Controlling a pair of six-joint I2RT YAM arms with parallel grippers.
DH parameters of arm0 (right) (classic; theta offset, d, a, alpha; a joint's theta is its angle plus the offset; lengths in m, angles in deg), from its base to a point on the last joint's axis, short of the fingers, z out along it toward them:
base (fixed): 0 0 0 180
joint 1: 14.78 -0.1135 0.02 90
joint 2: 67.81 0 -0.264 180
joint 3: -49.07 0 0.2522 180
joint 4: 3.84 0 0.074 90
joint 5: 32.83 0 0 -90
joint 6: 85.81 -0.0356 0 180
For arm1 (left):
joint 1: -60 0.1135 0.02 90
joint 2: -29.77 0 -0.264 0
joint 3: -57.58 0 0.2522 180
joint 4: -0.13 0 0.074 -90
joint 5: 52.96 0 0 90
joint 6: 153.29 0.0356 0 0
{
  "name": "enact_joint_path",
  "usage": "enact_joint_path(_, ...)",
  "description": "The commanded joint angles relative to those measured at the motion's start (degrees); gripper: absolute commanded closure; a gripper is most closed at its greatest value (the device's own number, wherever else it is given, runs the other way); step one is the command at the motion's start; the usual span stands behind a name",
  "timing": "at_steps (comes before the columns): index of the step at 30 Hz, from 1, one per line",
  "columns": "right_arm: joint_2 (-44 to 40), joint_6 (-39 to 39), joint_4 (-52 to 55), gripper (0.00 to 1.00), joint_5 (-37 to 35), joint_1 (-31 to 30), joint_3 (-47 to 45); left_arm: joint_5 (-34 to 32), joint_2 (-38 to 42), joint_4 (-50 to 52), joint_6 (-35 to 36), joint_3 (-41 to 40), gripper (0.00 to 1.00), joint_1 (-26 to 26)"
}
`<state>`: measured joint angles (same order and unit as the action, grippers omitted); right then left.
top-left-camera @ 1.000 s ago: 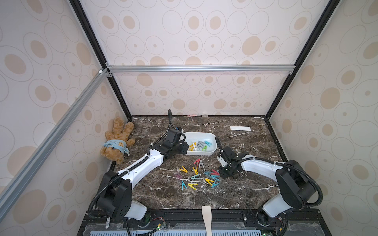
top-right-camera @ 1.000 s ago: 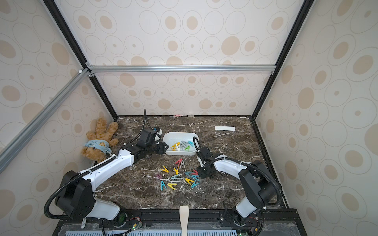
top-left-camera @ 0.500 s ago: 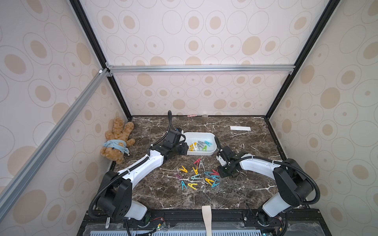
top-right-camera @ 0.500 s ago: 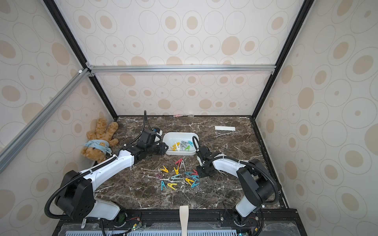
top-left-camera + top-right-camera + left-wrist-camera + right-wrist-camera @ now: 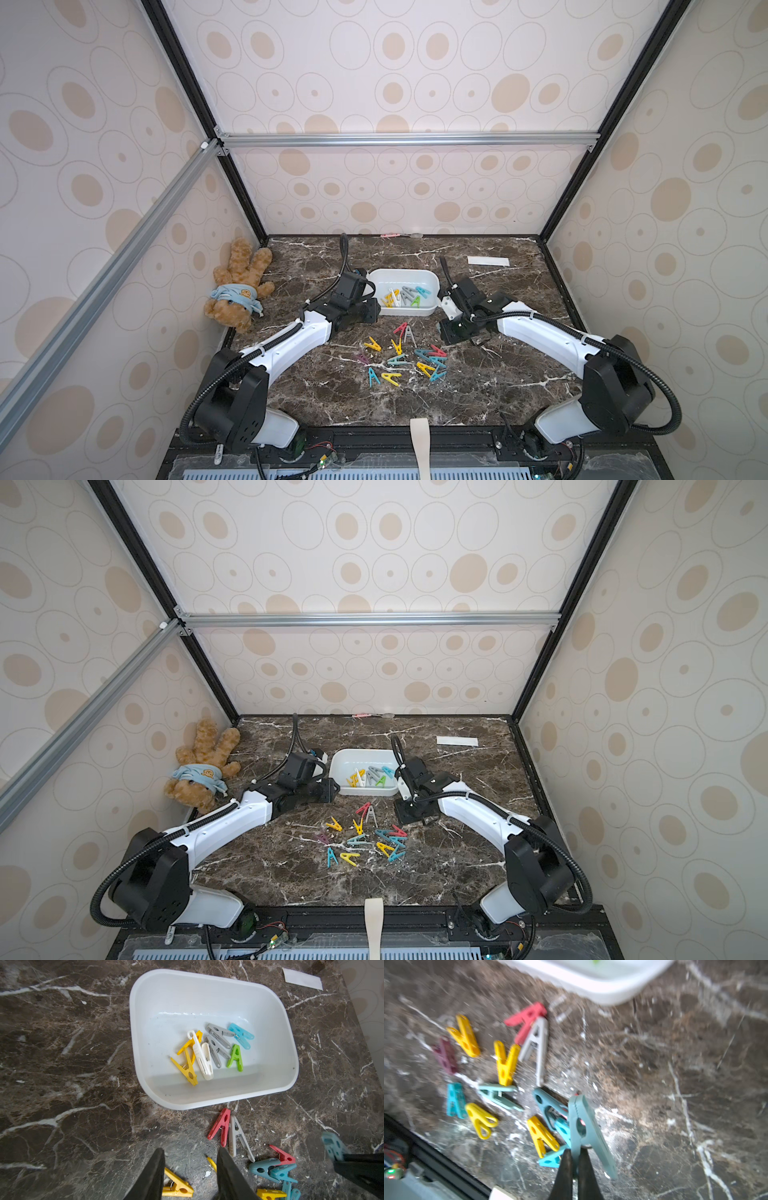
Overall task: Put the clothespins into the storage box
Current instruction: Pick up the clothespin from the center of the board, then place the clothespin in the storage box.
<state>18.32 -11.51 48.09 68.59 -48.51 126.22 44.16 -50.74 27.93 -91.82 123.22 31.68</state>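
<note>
OK, right gripper (image 5: 575, 1152) clamped on teal clothespin (image 5: 581, 1124), long axis roughly along the jaws; storage box (image 5: 399, 271) near, 10 o'clock of it in a top view.

A shallow white plastic storage box (image 5: 401, 272) sits on the dark marble table (image 5: 498, 374), small A-shaped plastic clothespins (image 5: 405, 296) inside it, more scattered before it. A brown plush bear (image 5: 237, 291) lies far left, a white paper strip (image 5: 487, 261) behind, right.
</note>
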Motion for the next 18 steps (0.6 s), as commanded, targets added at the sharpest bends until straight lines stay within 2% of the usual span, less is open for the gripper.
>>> enact_joint_path(1, 3.7, 1.5, 1.9, 0.98, 5.2, 0.1, 7.7, -1.2, 3.9, 1.3, -0.4, -1.7, 0.58, 0.3)
enact_joint_path(9, 20.6, 5.4, 8.3, 0.98, 7.2, 0.8, 31.4, -2.1, 10.3, 3.1, -2.5, -8.6, 0.58, 0.3)
enact_joint_path(18, 35.4, 4.6, 8.1, 0.97, 10.7, 1.8, 46.0, -4.1, 17.2, 6.7, -4.9, -12.3, 0.58, 0.3)
